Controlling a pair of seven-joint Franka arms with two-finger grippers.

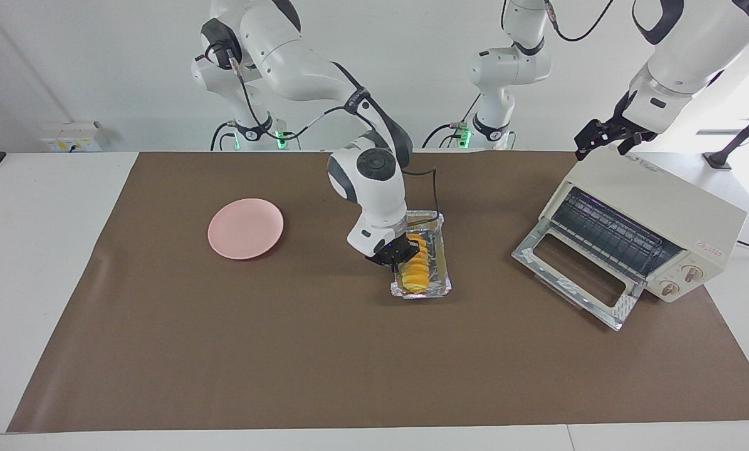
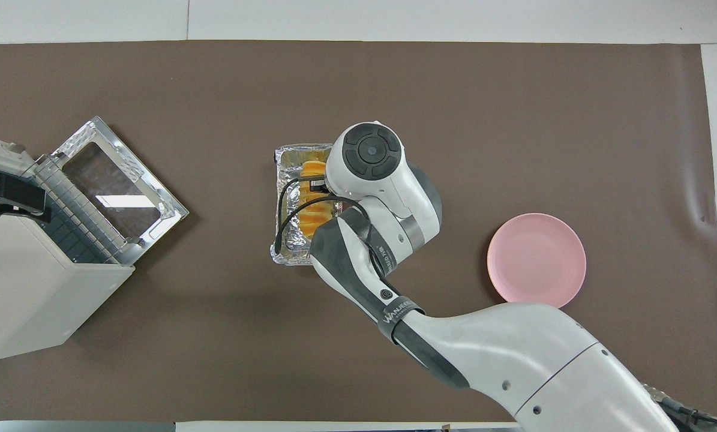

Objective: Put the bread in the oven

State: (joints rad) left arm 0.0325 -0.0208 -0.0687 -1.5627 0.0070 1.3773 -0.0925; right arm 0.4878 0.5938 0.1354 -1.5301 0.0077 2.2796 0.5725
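Note:
The yellow-orange bread point(image 1: 417, 272) lies lengthwise in a crinkled foil tray point(image 1: 441, 250) at the middle of the table. It also shows in the overhead view point(image 2: 311, 219). My right gripper point(image 1: 405, 255) is down at the bread, and its wrist hides the grip from above. The cream oven point(image 1: 662, 207) stands at the left arm's end of the table with its glass door point(image 1: 575, 275) dropped open and its wire rack showing. My left gripper point(image 1: 607, 139) is over the oven's top edge, and it shows in the overhead view point(image 2: 10, 197) too.
A round pink plate point(image 1: 246, 228) lies bare on the brown mat toward the right arm's end of the table. The oven's open door juts out toward the foil tray, with a stretch of mat between them.

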